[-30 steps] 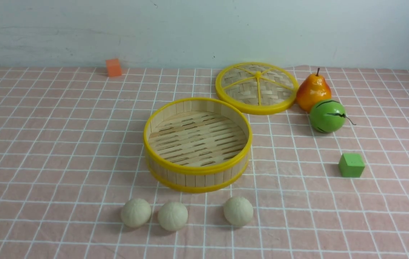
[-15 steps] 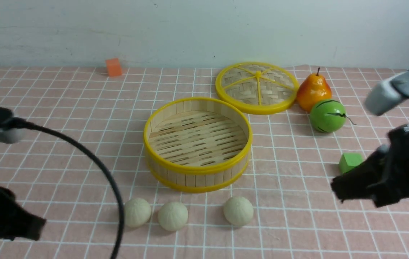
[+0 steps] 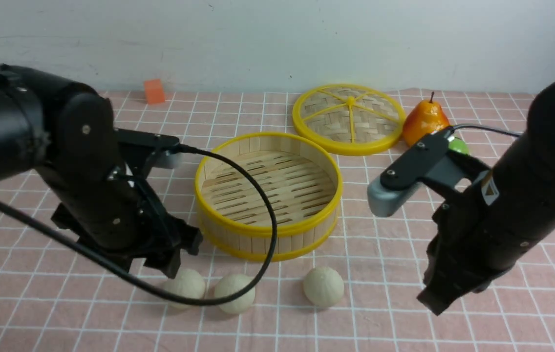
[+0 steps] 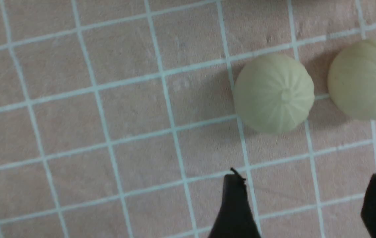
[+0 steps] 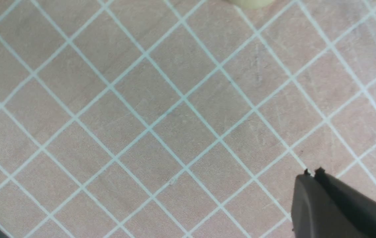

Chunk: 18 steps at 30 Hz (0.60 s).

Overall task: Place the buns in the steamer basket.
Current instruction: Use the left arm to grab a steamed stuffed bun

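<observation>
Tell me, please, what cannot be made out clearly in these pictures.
- Front view: the green melon ball is nearly all hidden behind the right arm.
- Front view: the leftmost bun is partly covered by the left gripper and its cable.
- Right wrist view: the rightmost bun, I think, shows only a sliver at the picture edge.
- Left wrist view: the middle bun is cut off by the picture edge.

Cream ridged buns (image 3: pixel 323 287); yellow-rimmed bamboo steamer basket (image 3: pixel 267 135); pink white-grid cloth (image 3: pixel 62 303); orange cube (image 3: pixel 154 91)
</observation>
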Available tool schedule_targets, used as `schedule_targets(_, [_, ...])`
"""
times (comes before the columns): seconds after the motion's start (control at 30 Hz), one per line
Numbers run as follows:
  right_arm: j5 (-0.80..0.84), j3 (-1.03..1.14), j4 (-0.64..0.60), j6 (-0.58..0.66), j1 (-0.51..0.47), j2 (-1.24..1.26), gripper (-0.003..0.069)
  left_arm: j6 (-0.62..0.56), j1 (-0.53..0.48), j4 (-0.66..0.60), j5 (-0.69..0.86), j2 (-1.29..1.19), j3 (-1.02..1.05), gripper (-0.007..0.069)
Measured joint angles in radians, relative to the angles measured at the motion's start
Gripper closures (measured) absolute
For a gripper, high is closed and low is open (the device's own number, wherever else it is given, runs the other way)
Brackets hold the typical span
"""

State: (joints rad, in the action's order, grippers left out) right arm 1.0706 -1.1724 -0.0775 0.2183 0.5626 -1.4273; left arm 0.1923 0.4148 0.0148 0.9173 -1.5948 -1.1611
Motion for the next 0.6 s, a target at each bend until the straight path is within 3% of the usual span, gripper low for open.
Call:
schedule_targets(0.27, [0.012, 0.000, 0.001, -0.002, 0.000, 0.036, 0.0659, 0.000, 0.000, 0.000, -0.106, -0.190, -0.028, 0.0140])
schedule_targets(0.4, [0.017, 0.000, 0.001, -0.002, 0.000, 0.036, 0.0657, 0.000, 0.000, -0.004, -0.130, -0.241, -0.028, 0.0200])
schedule_targets(0.6, [0.017, 0.000, 0.001, -0.002, 0.000, 0.036, 0.0650, 0.000, 0.000, -0.015, -0.114, -0.241, -0.065, 0.0482])
